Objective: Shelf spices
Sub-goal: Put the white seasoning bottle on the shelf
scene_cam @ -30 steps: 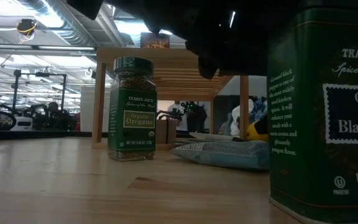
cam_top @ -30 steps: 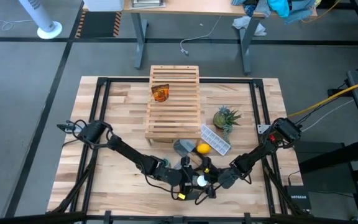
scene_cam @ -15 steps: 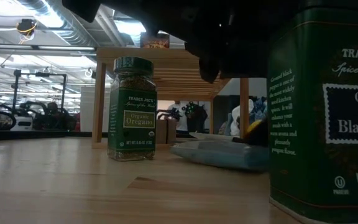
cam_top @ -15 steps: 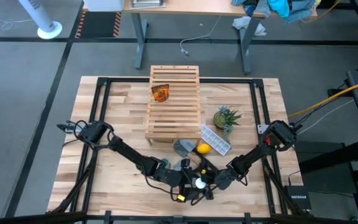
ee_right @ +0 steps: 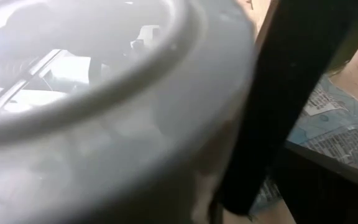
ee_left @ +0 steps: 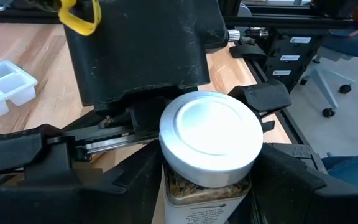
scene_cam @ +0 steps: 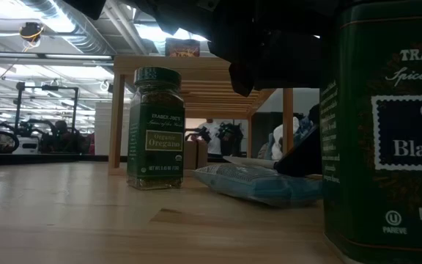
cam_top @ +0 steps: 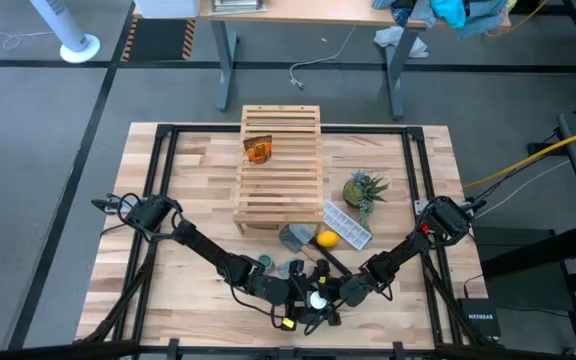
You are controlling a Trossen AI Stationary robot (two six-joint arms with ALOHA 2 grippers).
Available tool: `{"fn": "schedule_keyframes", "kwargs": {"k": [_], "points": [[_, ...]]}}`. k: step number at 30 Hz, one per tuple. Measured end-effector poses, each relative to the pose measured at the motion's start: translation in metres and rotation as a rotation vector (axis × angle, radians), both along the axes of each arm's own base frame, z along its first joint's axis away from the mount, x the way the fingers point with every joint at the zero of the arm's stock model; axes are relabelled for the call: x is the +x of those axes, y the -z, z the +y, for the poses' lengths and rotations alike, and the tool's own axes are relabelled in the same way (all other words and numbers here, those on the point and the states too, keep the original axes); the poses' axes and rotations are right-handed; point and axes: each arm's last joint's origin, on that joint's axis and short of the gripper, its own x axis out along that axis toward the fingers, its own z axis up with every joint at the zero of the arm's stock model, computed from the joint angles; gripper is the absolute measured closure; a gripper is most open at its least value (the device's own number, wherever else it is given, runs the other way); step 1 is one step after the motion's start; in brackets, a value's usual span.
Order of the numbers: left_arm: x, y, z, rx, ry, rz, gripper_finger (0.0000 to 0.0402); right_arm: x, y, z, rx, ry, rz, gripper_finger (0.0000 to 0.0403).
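The white-capped bottle (ee_left: pixel 211 140) sits upright near the table's front edge, gripped at its sides by the left gripper (cam_top: pixel 313 300), whose dark fingers (ee_left: pixel 135 186) press against the glass just below the cap; flaky, tan contents show through the wall. The right gripper (cam_top: pixel 340 292) stands just beside it with its jaws spread wide, the cap filling its wrist view. The green-lidded jar (scene_cam: pixel 155 129) stands upright on the table (cam_top: pixel 198 200) between the bottle and the shelf (cam_top: pixel 280 170), holding dark dried herb. The orange-brown packet (cam_top: pixel 258 150) rests on the shelf's slats toward the far end, the rest of the slats bare. Close to the low camera stands a dark green tin (scene_cam: pixel 387 132). A flat blue-grey packet (scene_cam: pixel 258 183), a yellow round object (cam_top: pixel 326 239), a clear tray (cam_top: pixel 346 224) and a small plant (cam_top: pixel 364 189) crowd the space off the shelf's near right corner.
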Motion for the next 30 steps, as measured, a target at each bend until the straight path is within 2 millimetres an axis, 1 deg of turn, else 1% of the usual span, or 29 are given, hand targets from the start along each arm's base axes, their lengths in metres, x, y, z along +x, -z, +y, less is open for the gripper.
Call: {"fn": "schedule_keyframes", "kwargs": {"k": [7,11,24,27,30], "points": [[0.000,0.000,0.000,0.002,-0.007,-0.004,0.0191,0.001,0.000,0.000,0.003,0.011,-0.012,0.0024],[0.000,0.000,0.001,0.006,-0.022,-0.006,0.0214,0.001,-0.001,-0.001,0.001,0.023,-0.019,0.0024],[-0.001,0.000,-0.003,0.051,0.001,-0.010,0.0215,0.001,-0.002,0.000,0.003,0.025,-0.025,0.0024],[-0.002,0.000,-0.003,0.062,0.001,0.002,0.0216,0.000,-0.005,-0.001,0.001,0.024,-0.022,0.0024],[-0.002,0.000,-0.002,0.074,-0.010,0.009,0.0216,-0.006,-0.010,-0.006,-0.008,0.032,-0.014,0.0024]]}}
